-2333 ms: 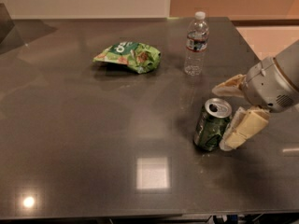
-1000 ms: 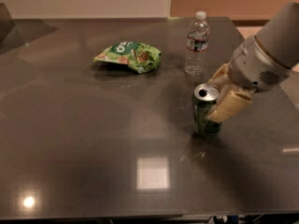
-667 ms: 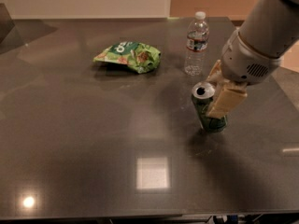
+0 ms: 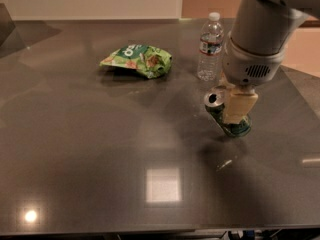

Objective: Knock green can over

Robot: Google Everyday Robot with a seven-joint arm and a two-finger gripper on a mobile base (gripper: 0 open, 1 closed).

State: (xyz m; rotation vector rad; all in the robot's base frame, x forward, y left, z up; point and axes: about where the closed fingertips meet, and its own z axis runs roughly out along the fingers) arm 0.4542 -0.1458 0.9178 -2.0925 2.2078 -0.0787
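Note:
The green can point(image 4: 216, 103) is held in my gripper above the right half of the dark table point(image 4: 90, 149). It leans steeply, its silver top pointing up and to the left and its base low at the right. My gripper point(image 4: 235, 115) hangs straight down from the white wrist point(image 4: 252, 59) and is right against the can, covering its middle. The can's middle is hidden behind the gripper.
A clear water bottle with a white cap point(image 4: 210, 46) stands just behind the can. A light-green snack bag point(image 4: 137, 60) lies at the back centre-left. The table's right edge runs close behind my arm, and its front edge is at the bottom.
My arm swung from the right side to above the can. The can shifted slightly and went from upright to leaning steeply left.

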